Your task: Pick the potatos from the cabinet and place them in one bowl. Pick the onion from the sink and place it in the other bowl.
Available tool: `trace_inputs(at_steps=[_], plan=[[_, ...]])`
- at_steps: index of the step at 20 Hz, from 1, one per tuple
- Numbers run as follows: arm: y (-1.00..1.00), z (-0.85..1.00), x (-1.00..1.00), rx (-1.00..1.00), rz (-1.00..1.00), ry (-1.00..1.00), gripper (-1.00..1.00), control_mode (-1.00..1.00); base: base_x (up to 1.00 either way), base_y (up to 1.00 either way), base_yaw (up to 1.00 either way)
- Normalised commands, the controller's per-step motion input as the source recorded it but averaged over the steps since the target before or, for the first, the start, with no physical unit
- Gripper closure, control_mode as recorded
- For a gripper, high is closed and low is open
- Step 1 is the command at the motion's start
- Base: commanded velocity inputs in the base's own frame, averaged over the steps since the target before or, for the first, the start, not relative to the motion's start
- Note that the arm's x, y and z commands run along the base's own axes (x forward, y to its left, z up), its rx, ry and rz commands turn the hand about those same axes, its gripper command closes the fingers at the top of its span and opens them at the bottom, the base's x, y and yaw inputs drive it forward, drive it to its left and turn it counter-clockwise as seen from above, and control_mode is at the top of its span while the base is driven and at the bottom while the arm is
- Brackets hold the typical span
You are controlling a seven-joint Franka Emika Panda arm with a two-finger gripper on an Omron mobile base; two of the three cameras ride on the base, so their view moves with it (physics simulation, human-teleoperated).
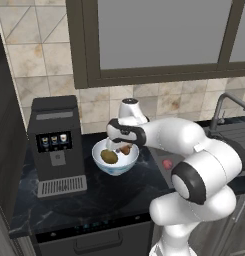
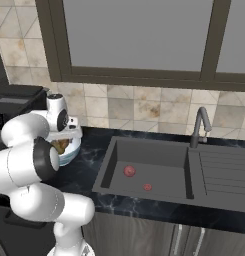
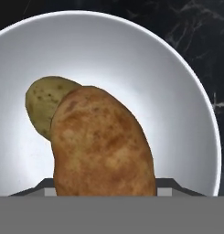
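Hand (image 1: 125, 148) around rough oval potato (image 3: 102, 146)

Gripper (image 1: 125, 149) clamped, pointing down

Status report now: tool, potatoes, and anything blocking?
Tool shut on orange-brown potato, over white bowl. Olive potato already in bowl. Onion waits in sink. Nothing blocking.

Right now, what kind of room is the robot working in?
A kitchen, rendered: a dark sink with a curved tap is set in a black marble counter, a coffee machine stands on it, and the wall is tiled.
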Motion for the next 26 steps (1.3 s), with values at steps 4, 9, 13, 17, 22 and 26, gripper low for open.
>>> trace_inputs(at_steps=[4,9,13,17,22,26], plan=[[0.10,-0.13,0.00,0.00,0.00,0.00,1.00,-1.00,0.00,0.00,0.00],[0.06,-0.10,0.02,0.00,0.00,0.00,1.00,-1.00,0.00,0.00,0.00],[0.06,-0.12,0.01,0.00,0.00,0.01,1.00,-1.00,0.00,0.00,0.00],[0.01,-0.04,0.01,0.00,0.00,0.01,-1.00,-1.00,0.00,0.00,0.00],[0.00,0.00,0.01,0.00,0.00,0.00,-1.00,-1.00,0.00,0.00,0.00],[0.03,0.00,0.00,0.00,0.00,0.00,-1.00,-1.00,0.00,0.00,0.00]])
